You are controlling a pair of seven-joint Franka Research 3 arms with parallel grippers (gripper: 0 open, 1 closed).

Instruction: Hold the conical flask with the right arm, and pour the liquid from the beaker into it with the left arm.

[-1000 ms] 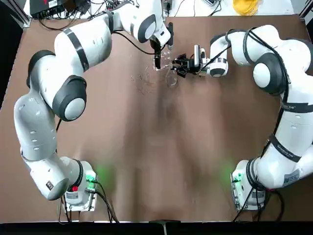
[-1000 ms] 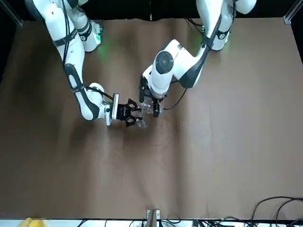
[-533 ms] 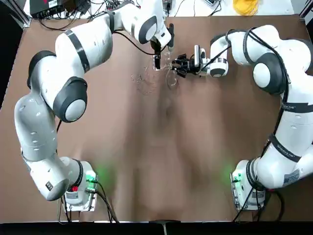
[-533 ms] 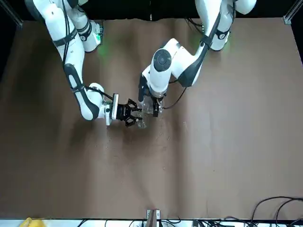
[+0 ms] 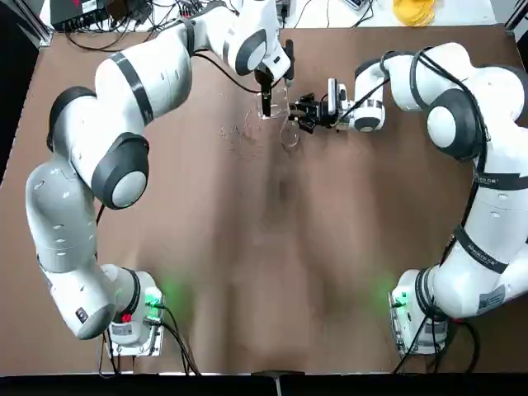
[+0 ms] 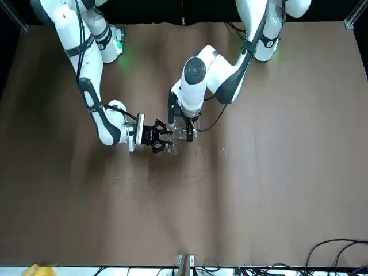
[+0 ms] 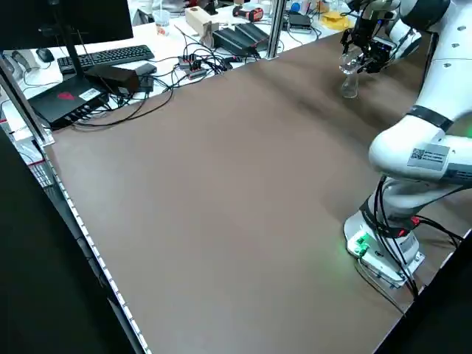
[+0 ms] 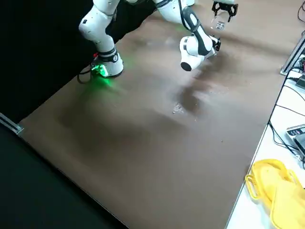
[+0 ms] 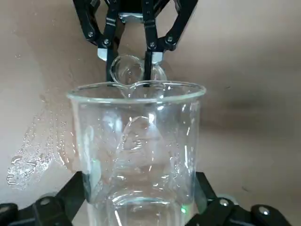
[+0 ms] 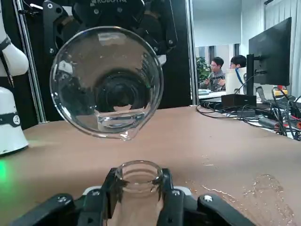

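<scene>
Landmark for me is the flask's mouth.

In the right wrist view, my right gripper [image 10: 139, 200] is closed round the neck of the conical flask [image 10: 140, 175], mouth upward. Just above the mouth the beaker [image 10: 107, 82] is tipped, round rim facing this camera, a little liquid [image 10: 120, 120] lying along its lower wall towards the spout [image 10: 127, 136]. I'd bring that spout squarely over the mouth before tilting further, then tip slowly so a thin stream drops inside; rushed, it would likely run down the outside.

In the left wrist view, my left gripper [image 9: 143, 200] has the beaker pinched between its fingers, beyond which sits the flask's mouth. The glass is smooth, straight-walled and beaded with droplets; slick, I'd judge, so a steady squeeze matters. Spilled liquid [image 9: 28, 165] glistens in beads and a flat puddle on the brown tabletop [image 9: 263, 155], off to one side of the mouth.

From the top view, both vessels seem to sit close together, though clear glass makes the gap hard to judge.
</scene>
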